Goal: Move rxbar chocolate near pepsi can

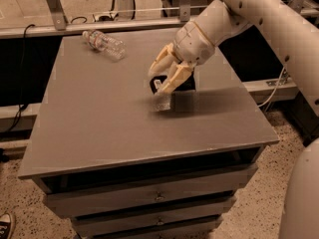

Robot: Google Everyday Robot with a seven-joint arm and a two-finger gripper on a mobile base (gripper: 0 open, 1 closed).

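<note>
My gripper (pixel 167 77) hangs over the middle of the grey table (pixel 99 133), right of centre, with its cream fingers (pixel 175 76) pointing down and left. It is opening around the rxbar chocolate (pixel 161 101). The bar is roughly level, its black body between the fingers and a pale shine below it on the table top. A dark shape (pixel 188 83) right behind the fingers may be the pepsi can. It is mostly hidden by the gripper, and I cannot tell for certain.
A clear plastic bottle (pixel 103 43) lies on its side at the table's back left. Drawers (pixel 159 198) sit under the table top. The white arm (pixel 269 19) reaches in from the upper right. A metal rail (pixel 99 26) runs behind the table.
</note>
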